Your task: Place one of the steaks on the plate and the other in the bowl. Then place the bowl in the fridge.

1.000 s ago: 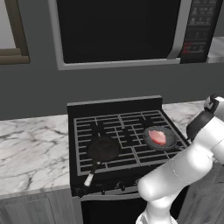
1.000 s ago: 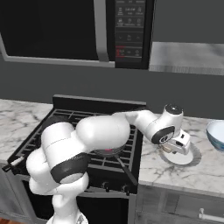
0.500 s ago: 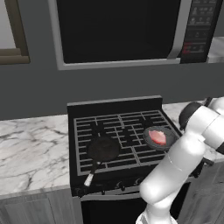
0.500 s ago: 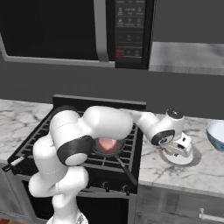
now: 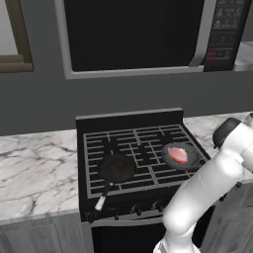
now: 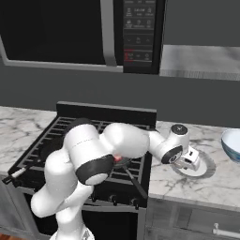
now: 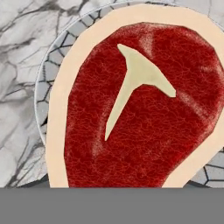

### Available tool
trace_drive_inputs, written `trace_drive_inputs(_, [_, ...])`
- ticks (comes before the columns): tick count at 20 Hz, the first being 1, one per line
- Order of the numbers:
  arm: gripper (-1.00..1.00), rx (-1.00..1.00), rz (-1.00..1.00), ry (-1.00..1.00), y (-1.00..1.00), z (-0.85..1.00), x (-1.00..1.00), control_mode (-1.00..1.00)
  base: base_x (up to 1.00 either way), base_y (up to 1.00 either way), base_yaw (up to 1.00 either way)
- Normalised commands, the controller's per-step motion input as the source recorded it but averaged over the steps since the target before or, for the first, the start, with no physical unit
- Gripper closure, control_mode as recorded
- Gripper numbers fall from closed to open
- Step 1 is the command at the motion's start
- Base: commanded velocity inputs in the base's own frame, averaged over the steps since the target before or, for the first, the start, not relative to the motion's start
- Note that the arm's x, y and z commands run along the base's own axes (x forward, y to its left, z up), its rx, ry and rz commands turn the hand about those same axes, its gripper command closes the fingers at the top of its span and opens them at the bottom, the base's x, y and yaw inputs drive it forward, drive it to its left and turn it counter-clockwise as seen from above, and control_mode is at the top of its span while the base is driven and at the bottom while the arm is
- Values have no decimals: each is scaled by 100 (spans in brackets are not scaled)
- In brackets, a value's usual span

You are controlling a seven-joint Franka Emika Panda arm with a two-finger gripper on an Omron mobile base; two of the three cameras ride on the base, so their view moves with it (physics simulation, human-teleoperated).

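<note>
- The red steak [image 7: 140, 105], with a cream fat rim and a pale T-shaped bone mark, is held just above the plate [image 7: 43, 92] and hides most of it in the hand view.
- The plate [image 6: 202, 165] sits on the marble table [image 6: 197, 187], just to the right of the stove [image 6: 108, 122].
- The fingers [image 6: 190, 159] hang right over the plate; they look spread wide and they hold the red steak.
- The pink steak [image 5: 179, 155] lies in a dark pan [image 5: 193, 159] on the right side of the stove grate [image 5: 138, 148].
- A second pan [image 5: 116, 168] stands on the left side of the grate, its handle pointing to the front edge.
- The bowl [image 6: 231, 144], pale blue outside and white inside, stands upright on the table to the right of the plate, apart from it, at the edge of the right base view.
- The white arm [image 6: 126, 143] reaches from the lower left across the stove front to the plate.
- A black microwave [image 5: 133, 34] hangs above the stove.
</note>
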Motion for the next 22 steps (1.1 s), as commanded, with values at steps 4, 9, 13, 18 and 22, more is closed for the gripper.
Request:
trace_drive_inputs(4, [100,0,1,0,-46,0,0,-100,0,0,0])
trace_drive_inputs(9, [100,0,0,4,-10,-18,11,-100,0,0,0])
trace_drive_inputs(13, [100,0,0,6,0,-36,28,-100,0,0,0])
trace_drive_inputs(18, [-100,0,0,4,-9,-20,25,-100,0,0,0])
trace_drive_inputs(22, [-100,0,0,2,-11,0,0,-100,0,0,0])
